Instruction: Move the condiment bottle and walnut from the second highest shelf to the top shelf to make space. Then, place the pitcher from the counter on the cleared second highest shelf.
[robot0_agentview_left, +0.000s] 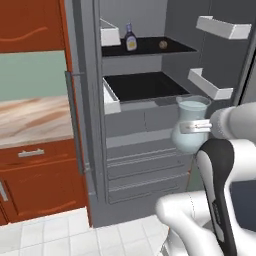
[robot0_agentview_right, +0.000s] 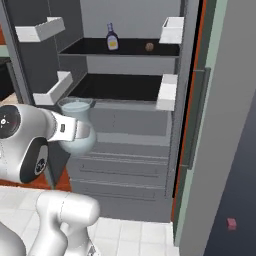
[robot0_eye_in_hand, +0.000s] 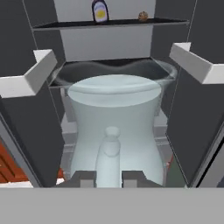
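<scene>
- The grey cabinet (robot0_agentview_left: 95, 150) stands open, right of the counter (robot0_agentview_left: 30, 120).
- The top shelf (robot0_agentview_left: 150, 47) carries the condiment bottle (robot0_agentview_left: 131, 39) at left and the walnut (robot0_agentview_left: 163, 44) to its right, apart.
- The second highest shelf (robot0_agentview_left: 145, 86) lies bare.
- The pitcher (robot0_agentview_left: 189, 125) hangs upright, near and lower than that shelf's front rim.
- The gripper (robot0_agentview_left: 192, 127) is clamped tight on the pitcher's handle.

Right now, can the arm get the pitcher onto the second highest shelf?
Probably yes: the pincer holds the pitcher before the open cabinet, and the second highest shelf lies bare.
</scene>
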